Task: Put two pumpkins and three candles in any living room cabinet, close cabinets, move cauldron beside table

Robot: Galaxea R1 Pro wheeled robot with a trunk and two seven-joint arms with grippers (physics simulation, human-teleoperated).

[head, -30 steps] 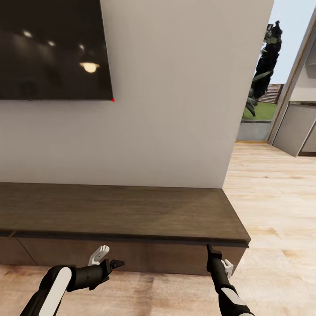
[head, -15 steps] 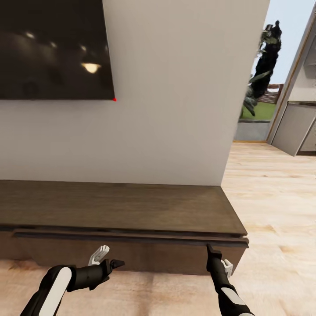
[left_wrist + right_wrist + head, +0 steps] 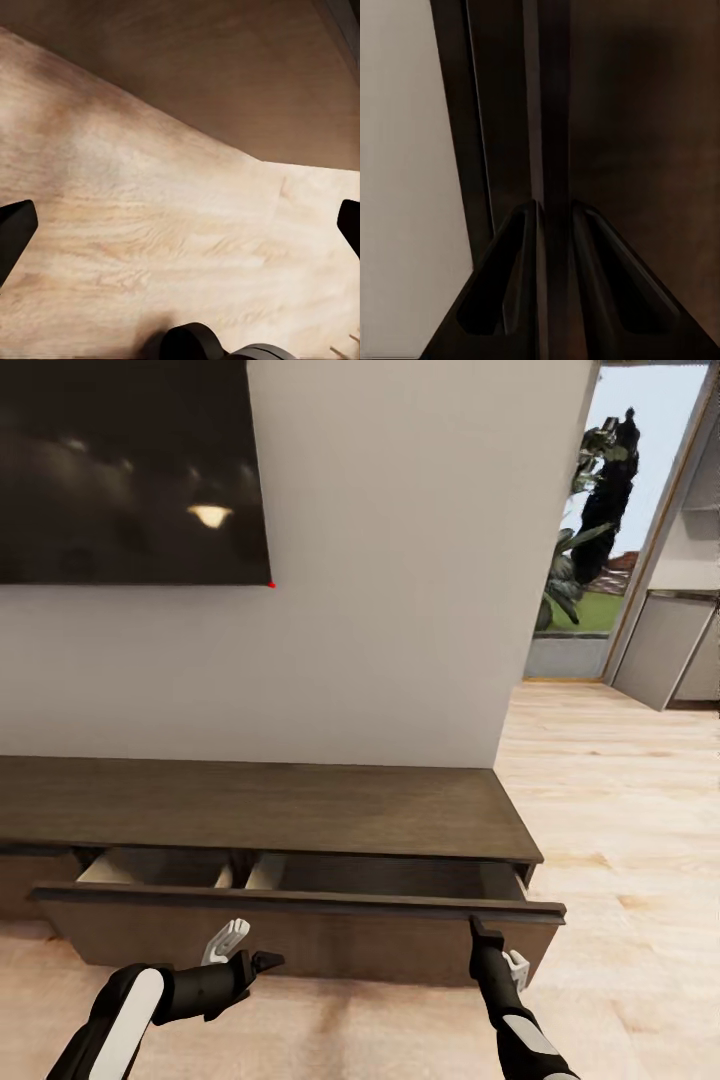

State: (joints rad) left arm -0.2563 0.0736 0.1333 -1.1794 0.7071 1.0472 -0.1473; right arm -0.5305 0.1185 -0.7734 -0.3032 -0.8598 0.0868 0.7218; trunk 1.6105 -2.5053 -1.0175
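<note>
1. Head view: the cabinet [image 3: 270, 810] runs across the lower half of the frame under a wall-mounted screen [image 3: 130, 470]. Its drawer [image 3: 300, 935] stands partly out, with pale interior compartments visible at lower left of centre and nothing seen in them. The right gripper [image 3: 480, 932] sits at the drawer's top lip, lower right. The left gripper [image 3: 250, 950] hangs over the floor [image 3: 620, 810] at lower left, apart from the drawer front. No pumpkins or candles appear.

2. Left wrist view: two dark fingertips [image 3: 15, 229] at opposite frame edges, so the jaws are wide and hold nothing. Below lies floor, with the cabinet's dark face across the upper frame.

3. Right wrist view: the jaws are narrow, clamped on the drawer's thin dark edge [image 3: 553, 187] running up the middle.

4. Judgement: the step is pulling the drawer open. Pull straight out, level with the drawer's travel, keeping the grip square on the lip; the off-centre hold could rack it. Open far enough to admit a pumpkin.
</note>
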